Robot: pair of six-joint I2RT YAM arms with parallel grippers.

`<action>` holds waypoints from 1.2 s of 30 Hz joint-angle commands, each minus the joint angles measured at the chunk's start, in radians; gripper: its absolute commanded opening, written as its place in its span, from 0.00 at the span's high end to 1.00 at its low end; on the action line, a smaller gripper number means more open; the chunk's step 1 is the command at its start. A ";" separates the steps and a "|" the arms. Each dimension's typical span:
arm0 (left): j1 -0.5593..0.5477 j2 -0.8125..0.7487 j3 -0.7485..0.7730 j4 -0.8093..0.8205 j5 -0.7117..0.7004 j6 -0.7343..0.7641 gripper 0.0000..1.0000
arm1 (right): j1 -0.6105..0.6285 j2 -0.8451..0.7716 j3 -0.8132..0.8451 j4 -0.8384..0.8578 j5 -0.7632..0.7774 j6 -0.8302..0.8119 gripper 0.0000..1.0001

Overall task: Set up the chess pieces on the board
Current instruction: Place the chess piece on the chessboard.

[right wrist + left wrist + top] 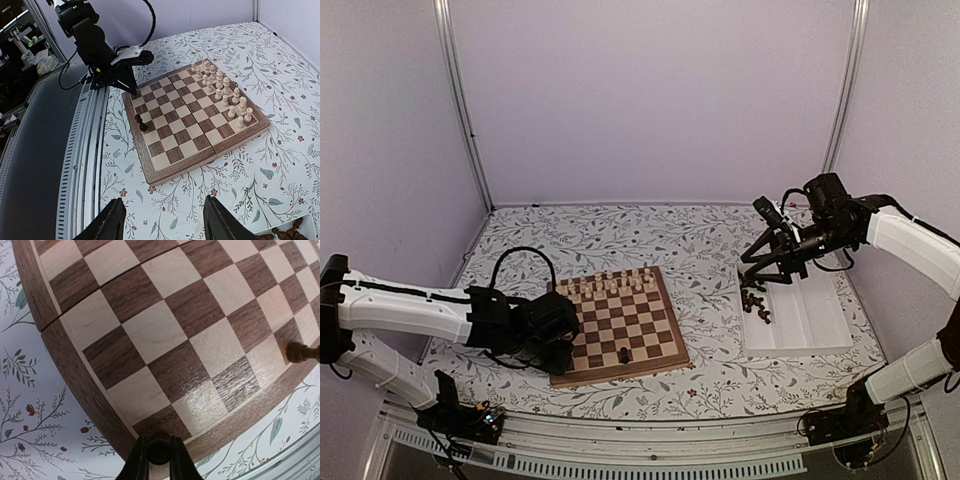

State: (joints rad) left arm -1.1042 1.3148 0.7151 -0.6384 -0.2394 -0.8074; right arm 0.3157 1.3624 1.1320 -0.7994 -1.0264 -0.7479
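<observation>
Two robot arms set up a chess game on a floral-covered bench (pixel 700 245). The left claw (pixel 159 452), clenched almost fully together, hovers low over the near left corner of the board (pixel 650 325). A dark rounded shape sits between its tips, the top of a dark chessman. One dark chessman (pixel 623 355) stands close to the board's near edge. Most of the dark chess pieces (pixel 755 305) lie heaped at the left side of the white tray (pixel 810 320), well apart from the board. The right claw (pixel 165 202) hangs by that heap, spread wide and empty, apparently poised to collect the next piece. Cream chessmen (pixel 615 283) line the far ranks, already arranged.
</observation>
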 commanded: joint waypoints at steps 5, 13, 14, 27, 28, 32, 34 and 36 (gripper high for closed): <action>0.016 0.026 -0.017 0.044 0.006 0.022 0.93 | 0.000 -0.034 -0.013 0.001 0.003 0.001 0.43; 0.015 0.031 -0.022 0.041 0.015 0.021 0.86 | 0.000 -0.041 -0.020 0.000 0.005 -0.001 0.43; 0.015 0.030 -0.022 0.039 0.015 0.021 0.84 | 0.000 -0.043 -0.022 0.000 0.005 -0.001 0.43; 0.015 0.000 0.026 -0.031 -0.005 0.038 0.62 | -0.001 -0.043 -0.009 -0.022 -0.019 -0.002 0.43; 0.014 -0.004 0.051 -0.049 -0.013 0.047 0.60 | 0.000 -0.042 -0.004 -0.027 -0.020 -0.001 0.43; 0.013 -0.023 0.188 -0.148 -0.059 0.097 0.49 | -0.018 -0.039 0.023 -0.008 0.056 0.028 0.43; 0.014 -0.024 0.269 -0.185 -0.097 0.139 0.46 | -0.041 -0.023 0.034 0.023 0.136 0.084 0.43; 0.016 -0.008 0.347 -0.197 -0.134 0.206 0.45 | -0.062 0.016 0.046 0.041 0.212 0.108 0.44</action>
State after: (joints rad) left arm -1.1000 1.3239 0.9260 -0.7696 -0.2840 -0.7120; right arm 0.2932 1.3437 1.1339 -0.8036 -0.9588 -0.7109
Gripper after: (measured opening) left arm 0.542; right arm 0.570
